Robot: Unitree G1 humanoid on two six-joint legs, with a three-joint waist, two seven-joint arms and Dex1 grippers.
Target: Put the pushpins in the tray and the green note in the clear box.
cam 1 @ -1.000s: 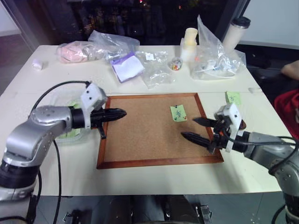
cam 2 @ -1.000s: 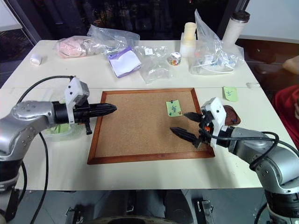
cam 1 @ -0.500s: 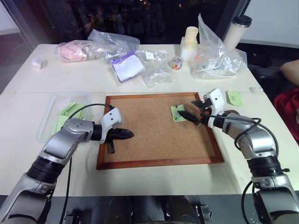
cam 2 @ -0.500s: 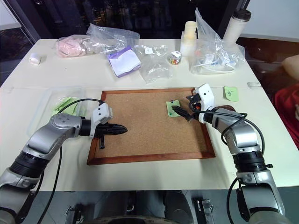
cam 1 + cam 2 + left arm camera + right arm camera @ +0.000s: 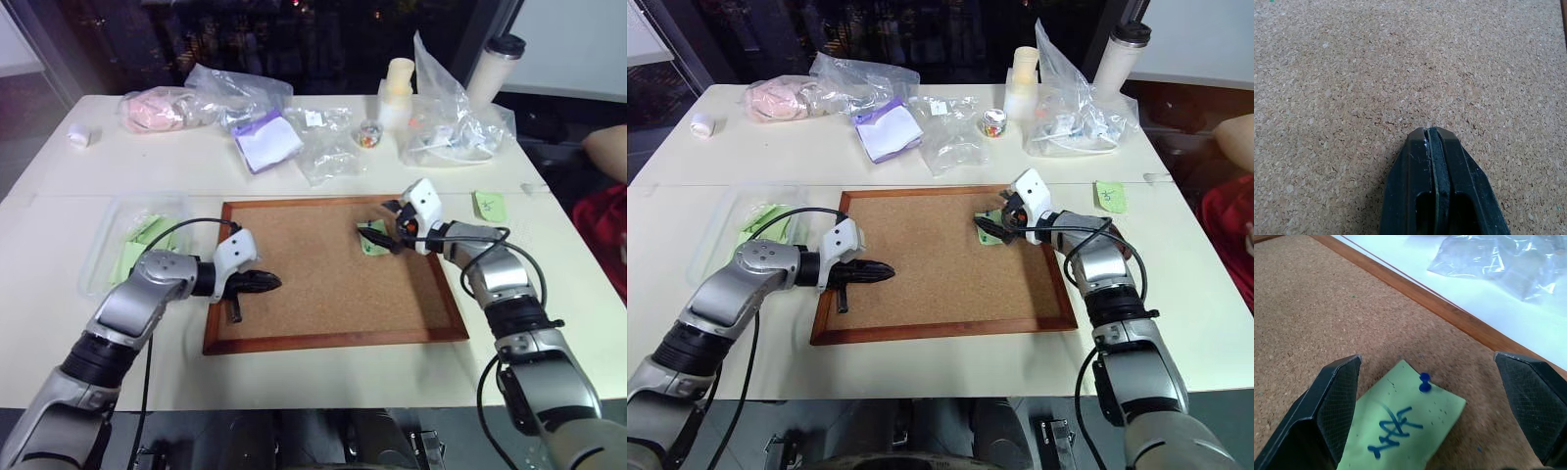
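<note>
Reaching for a pinned note, a two-armed robot works over a desk:

Corkboard [image 5: 323, 284]: the wood-framed landmark at the table's centre; every place below is given from it.

Clear box [image 5: 108, 245]: just off the corkboard's left edge, already holding green slips.

Right gripper [image 5: 1425, 396]: over the corkboard's far right corner, jaws spread wide and empty, one finger on each side of the note.

Left gripper [image 5: 263, 283]: low over the corkboard's near left part, jaws pressed shut on nothing, tips aimed across bare cork.

Green note [image 5: 1400, 428]: flat on the corkboard near its far right corner, dark handwriting across the middle, lying straight ahead of the open right jaws and between them.

Second green note [image 5: 488, 205]: on the table beyond the corkboard's right edge.

Blue pushpin [image 5: 1424, 383]: upright through the note's far edge, its shaft standing out of the corkboard, centred in the jaw gap and slightly beyond the fingertips.

Likely next move: the right arm, much the nearer, must close on the pin head before the note can be lifted.

Tray: cannot be made out.
</note>
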